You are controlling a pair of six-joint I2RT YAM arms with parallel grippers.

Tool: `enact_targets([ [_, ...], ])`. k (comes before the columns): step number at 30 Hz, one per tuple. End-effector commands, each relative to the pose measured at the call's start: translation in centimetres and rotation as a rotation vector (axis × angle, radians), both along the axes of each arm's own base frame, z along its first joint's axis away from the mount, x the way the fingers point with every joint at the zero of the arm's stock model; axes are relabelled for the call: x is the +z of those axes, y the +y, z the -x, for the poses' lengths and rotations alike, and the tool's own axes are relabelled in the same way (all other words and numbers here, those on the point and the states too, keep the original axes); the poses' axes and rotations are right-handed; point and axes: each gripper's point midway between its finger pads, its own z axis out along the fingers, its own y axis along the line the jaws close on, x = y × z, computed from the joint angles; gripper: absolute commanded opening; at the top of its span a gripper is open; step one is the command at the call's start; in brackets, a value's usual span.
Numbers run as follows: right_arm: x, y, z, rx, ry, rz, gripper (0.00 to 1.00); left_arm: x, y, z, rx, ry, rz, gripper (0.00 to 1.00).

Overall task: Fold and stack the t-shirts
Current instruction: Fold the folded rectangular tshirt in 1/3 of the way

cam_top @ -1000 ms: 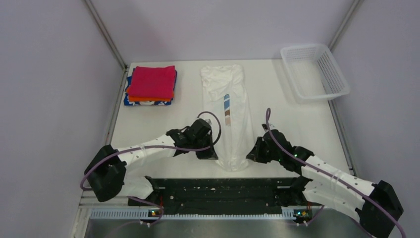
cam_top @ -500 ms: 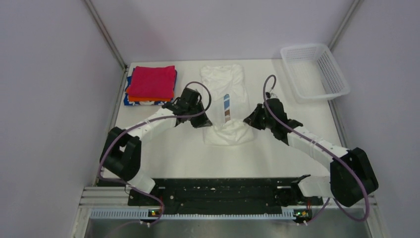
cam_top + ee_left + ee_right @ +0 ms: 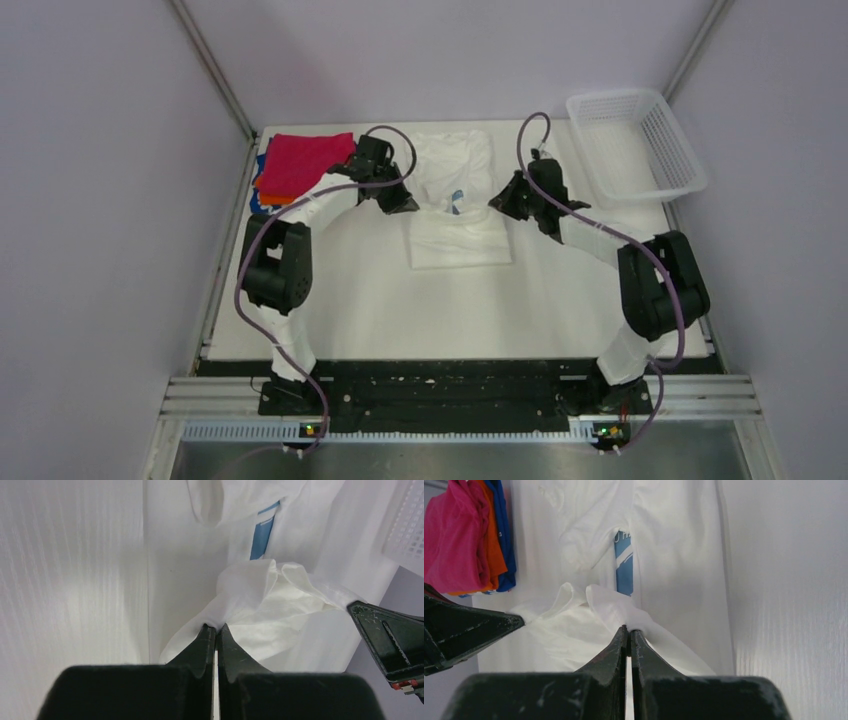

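Small white marks, possibly letters, are noted at the top of the blue stripe on the white t-shirt in the right wrist view. They are partly hidden by a fold and cannot be read. No other text is legible.

Both arms reach well out toward the far side, wrists angled inward toward each other. The left gripper and right gripper each have their jaws pressed together, pinching an edge of the white t-shirt.
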Motion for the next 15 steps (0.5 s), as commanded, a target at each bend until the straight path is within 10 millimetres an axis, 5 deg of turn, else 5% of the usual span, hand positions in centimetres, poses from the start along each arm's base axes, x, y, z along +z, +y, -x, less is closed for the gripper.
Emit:
enact_targets([
  [1,2.4,0.3,-3.5,0.028,-0.109,-0.014,0.0,0.5,-0.1,-2.0,-0.039,-0.025,0.016,0.0],
  [11,0.6,-0.1,-7.0,0.042,-0.094,-0.014,0.0,-0.6,0.4,-5.5,-0.042,-0.05,0.014,0.0],
  [13,-0.1,-0.2,-7.5,0.028,-0.081,-0.014,0.06,-0.6,0.7,-6.2,-0.034,-0.051,0.014,0.17],
  [15,-0.1,-0.7,-8.3,-0.002,-0.095,0.001,0.35,-0.1,0.9,-6.9,-0.031,-0.069,0.015,0.46],
])
